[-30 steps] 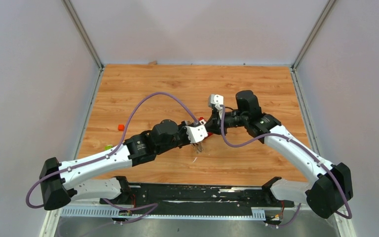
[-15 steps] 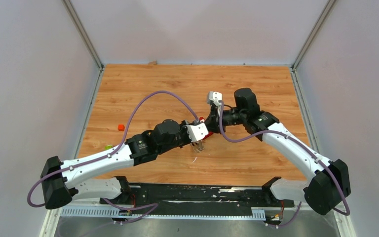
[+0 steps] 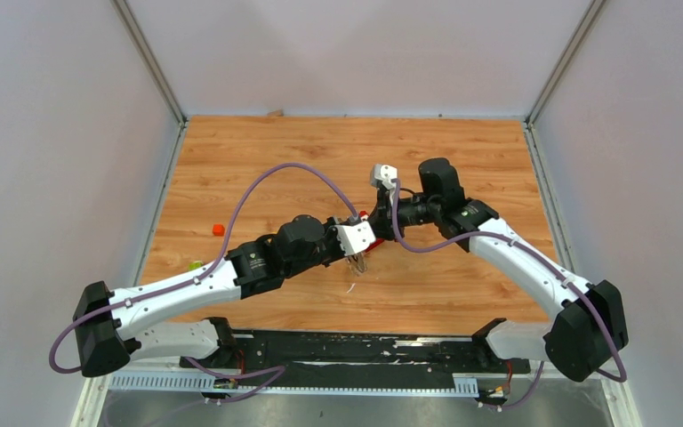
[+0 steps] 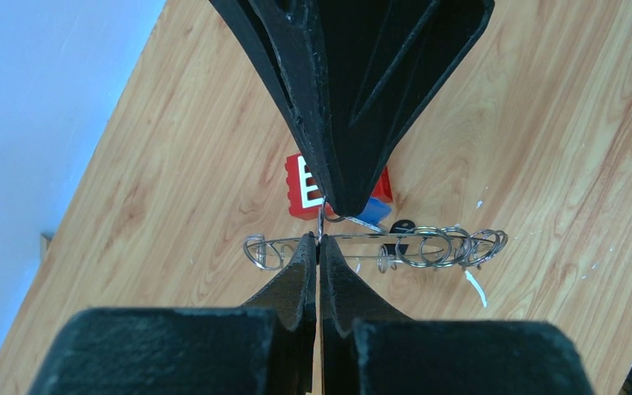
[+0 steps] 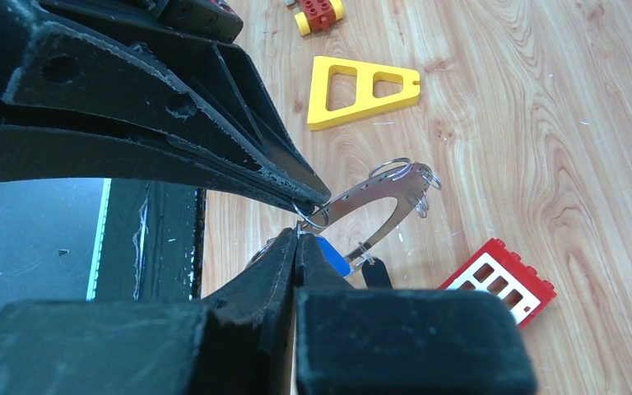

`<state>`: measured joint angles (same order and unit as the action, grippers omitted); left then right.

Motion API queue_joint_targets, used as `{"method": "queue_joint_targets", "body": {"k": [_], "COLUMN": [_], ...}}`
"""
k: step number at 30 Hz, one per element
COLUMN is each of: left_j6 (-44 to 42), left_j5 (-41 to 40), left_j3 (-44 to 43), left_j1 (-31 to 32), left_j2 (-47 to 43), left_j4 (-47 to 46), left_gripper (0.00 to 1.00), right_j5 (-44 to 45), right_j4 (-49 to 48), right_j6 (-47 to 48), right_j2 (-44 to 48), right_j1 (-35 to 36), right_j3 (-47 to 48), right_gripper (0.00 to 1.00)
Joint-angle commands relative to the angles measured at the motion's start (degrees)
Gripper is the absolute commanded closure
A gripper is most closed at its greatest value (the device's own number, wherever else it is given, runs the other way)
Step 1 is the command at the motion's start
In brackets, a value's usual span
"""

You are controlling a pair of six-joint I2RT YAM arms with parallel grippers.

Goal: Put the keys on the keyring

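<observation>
At centre frame in both wrist views, we see the left claw (image 4: 320, 234) and the right claw (image 5: 299, 224) each clenched on the thin grey metal keyring (image 5: 383, 193). Just below it sit the blue-headed key (image 5: 329, 255) and the black-headed key (image 5: 373, 274). Lower right, a red block with white squares (image 5: 498, 280) lies on the wooden counter (image 5: 543, 123).

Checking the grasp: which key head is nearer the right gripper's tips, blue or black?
The blue-headed key, right beside the right gripper; the black-headed key lies farther out, toward the red block.
</observation>
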<state>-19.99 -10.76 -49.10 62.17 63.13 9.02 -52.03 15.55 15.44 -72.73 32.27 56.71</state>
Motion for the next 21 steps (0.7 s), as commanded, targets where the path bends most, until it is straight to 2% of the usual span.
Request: {"method": "queue_joint_targets", "body": {"k": [1, 21], "left_j6": [1.11, 1.13], "left_j5": [0.35, 2.62], "left_j3": [-2.84, -2.6], "left_j1": [0.34, 0.28], "left_j2": [-0.51, -1.61], "left_j4": [-1.8, -1.27], "left_gripper": [1.0, 1.0], "right_j5": [-1.78, 1.14], "right_j4": [-2.28, -2.04], "right_j6": [-1.16, -0.99], "right_j2": [-0.34, -1.18], "right_j1": [-0.2, -0.26], "right_j3": [2.49, 2.27], "right_gripper": [1.0, 1.0]}}
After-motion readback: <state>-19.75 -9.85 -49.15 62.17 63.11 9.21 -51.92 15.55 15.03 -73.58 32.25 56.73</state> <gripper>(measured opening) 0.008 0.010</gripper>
